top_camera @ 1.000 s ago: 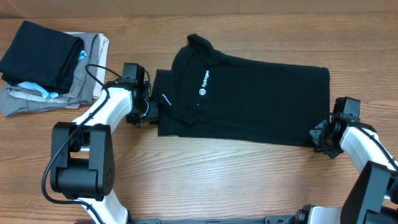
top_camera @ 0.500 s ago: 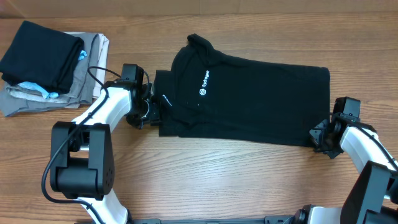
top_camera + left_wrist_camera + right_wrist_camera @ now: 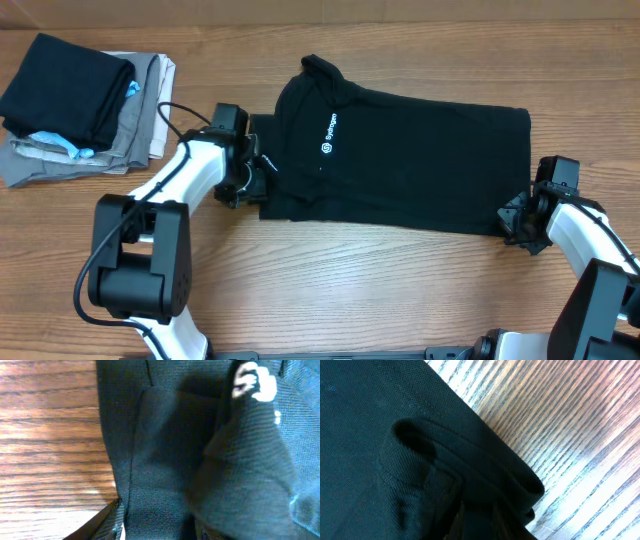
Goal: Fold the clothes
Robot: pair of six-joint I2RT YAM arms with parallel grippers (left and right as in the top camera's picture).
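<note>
- Wood-grain surface [image 3: 400, 300] fills your view; no room shows beyond it.
- Your black shirt [image 3: 420, 160] lies flat mid-surface, logo [image 3: 328, 135] up, seemingly narrowed to a band; end-to-end folds look not yet done.
- Right fingers [image 3: 515, 222] sit part open at its hem corner; left fingers [image 3: 250, 182] sit at its sleeve end, where you cannot tell if they grip.
- Folded pile [image 3: 70, 100] waits well beyond its collar end.

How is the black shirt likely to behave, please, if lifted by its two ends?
Probably floppy: the black shirt lies limp, and its hem bunches into soft folds in the right wrist view. The knit looks thin, so likely light. Held by the ends, its middle would probably sag.
</note>
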